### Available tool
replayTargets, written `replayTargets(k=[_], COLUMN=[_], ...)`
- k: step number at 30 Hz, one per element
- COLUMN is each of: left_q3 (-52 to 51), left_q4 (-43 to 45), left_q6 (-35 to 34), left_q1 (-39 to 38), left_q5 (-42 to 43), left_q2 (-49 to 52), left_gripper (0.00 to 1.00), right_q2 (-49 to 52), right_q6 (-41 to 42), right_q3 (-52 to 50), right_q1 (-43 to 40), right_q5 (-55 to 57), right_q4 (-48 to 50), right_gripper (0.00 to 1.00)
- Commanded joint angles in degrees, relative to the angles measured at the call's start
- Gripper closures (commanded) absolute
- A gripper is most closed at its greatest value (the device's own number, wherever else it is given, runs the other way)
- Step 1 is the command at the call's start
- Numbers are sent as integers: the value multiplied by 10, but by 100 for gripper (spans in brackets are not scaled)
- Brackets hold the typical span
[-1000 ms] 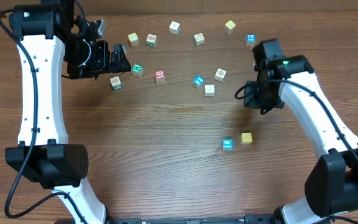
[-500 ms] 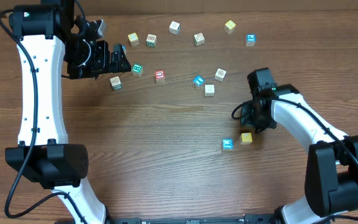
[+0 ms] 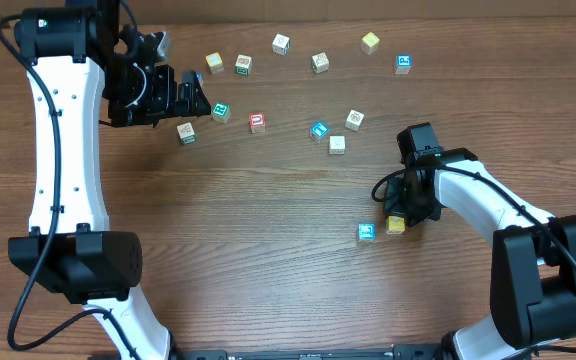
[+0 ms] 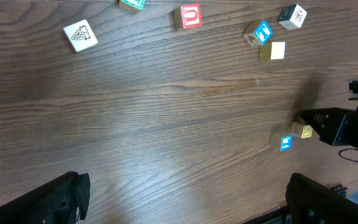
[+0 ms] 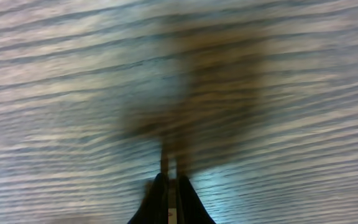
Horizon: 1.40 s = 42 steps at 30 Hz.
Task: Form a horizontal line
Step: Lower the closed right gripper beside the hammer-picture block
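**Overhead.** The right gripper (image 3: 406,212) has come down from mid-right of the frame. It now sits at the upper-right edge of the yellow cube (image 3: 396,224), fingers pinched together and holding nothing. The line (image 3: 368,232), lower centre-right, is only a start: the teal cube (image 3: 366,232) and the yellow one, near each other with a gap. Neither has visibly shifted. I read this as a closed-finger nudge about to push the yellow cube down the frame. The left gripper (image 3: 196,98), upper left, is unmoved and spread wide among the loose cubes (image 3: 257,122).

**Left wrist.** The dark right fingertip meets the yellow cube at right of frame, with the teal cube just lower left.

**Right wrist.** Blurred table (image 5: 73,74); the fingers are pressed shut at bottom centre.
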Motion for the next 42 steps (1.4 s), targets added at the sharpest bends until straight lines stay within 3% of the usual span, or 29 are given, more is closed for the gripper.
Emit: replayTargets(k=[1,17,26,36,42], left_q3=[12,12,12,12,12], left_q4=[1,1,1,1,1], left_q6=[-1,-1,-1,-1,-1], left_q1=[-5,-5,-5,-5,-5], left_q5=[0,0,0,0,0], left_q2=[5,5,5,5,5], left_gripper=[0,0,0,0,0], right_q2=[6,6,6,6,6], right_q6=[-4,0,30,30,31], right_q3=[-3,-3,-3,-3,-3], right_q1=[-2,-2,-3,-3,0], right_q5=[-34,-38,26,-83,-88], right_q4=[0,29,48,23,16], right_gripper=[96,96,96,96,96])
